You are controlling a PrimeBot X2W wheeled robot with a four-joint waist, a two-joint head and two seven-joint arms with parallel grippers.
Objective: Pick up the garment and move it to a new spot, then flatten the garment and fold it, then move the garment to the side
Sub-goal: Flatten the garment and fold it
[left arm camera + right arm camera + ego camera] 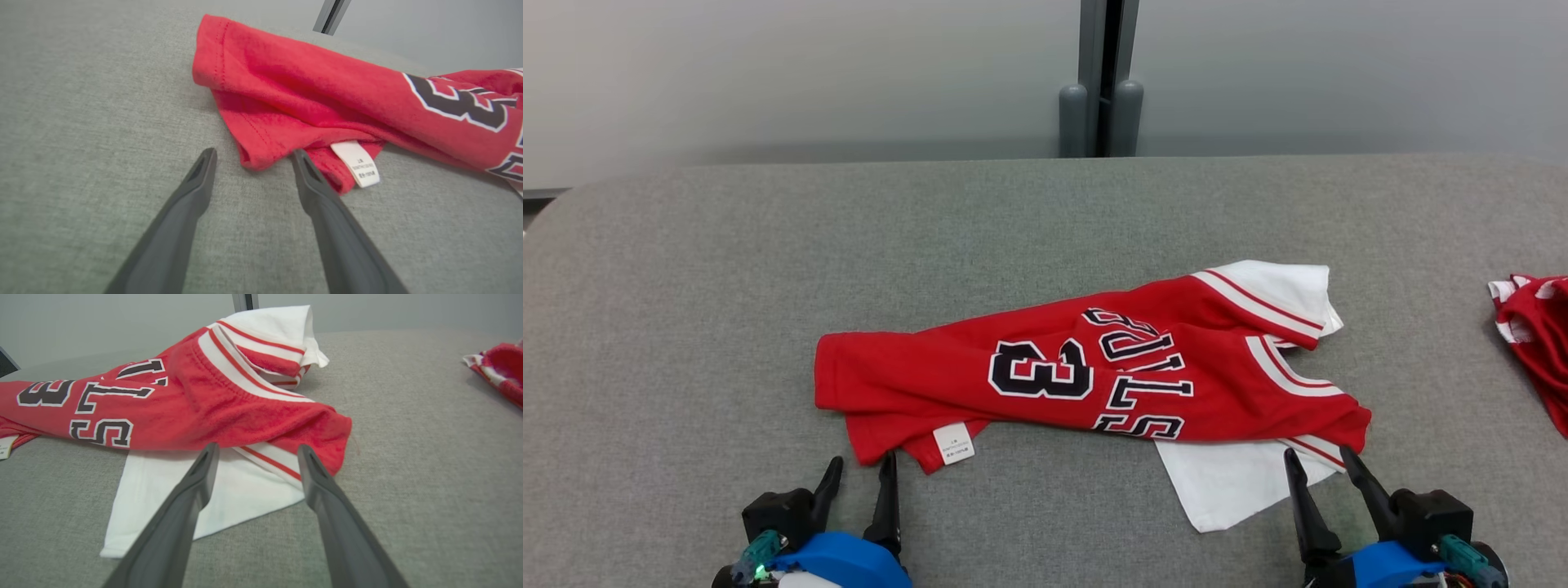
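The red garment [1086, 371] looks soft and floppy, crumpled on the worktop [686, 286]. My left end effector [862, 460] and right end effector [1317, 452] are spread apart beside its near corners, where I'd pinch.

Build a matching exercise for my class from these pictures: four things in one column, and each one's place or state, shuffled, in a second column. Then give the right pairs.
Things
1. white label
2. left hand
3. right hand
4. second red garment

Places and states
A. at the right edge of the table, apart from the jersey
B. open, at the jersey's white-striped end
C. open, at the jersey's plain red end
D. hanging from the jersey's near edge

Pairs: 1-D, 2-C, 3-B, 4-A
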